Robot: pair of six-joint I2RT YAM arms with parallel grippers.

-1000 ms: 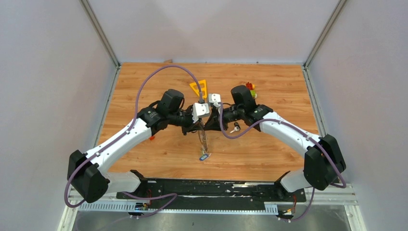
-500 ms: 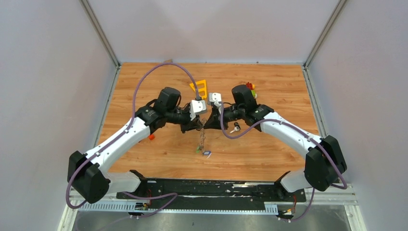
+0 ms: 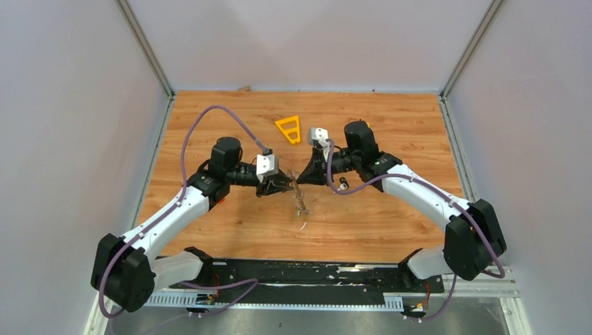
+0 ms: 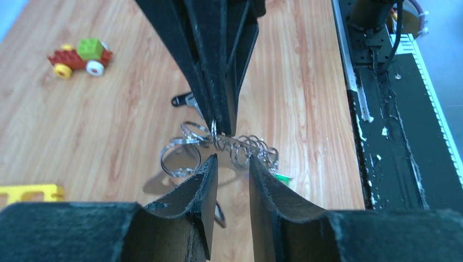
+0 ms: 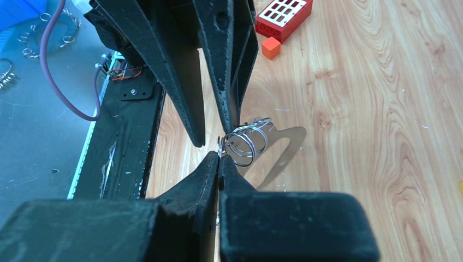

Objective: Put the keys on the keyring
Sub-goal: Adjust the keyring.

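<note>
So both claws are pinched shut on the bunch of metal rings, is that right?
Not quite. Only the right claw is pinched shut on the bunch of metal rings; the left claw stands open, as the left wrist view shows.

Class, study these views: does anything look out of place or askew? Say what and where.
The ring bunch hangs in a tangled string from one small ring pinched at the very tips of the right gripper; the left gripper stands open beside it. One black-tagged key lies apart on the table.
</note>
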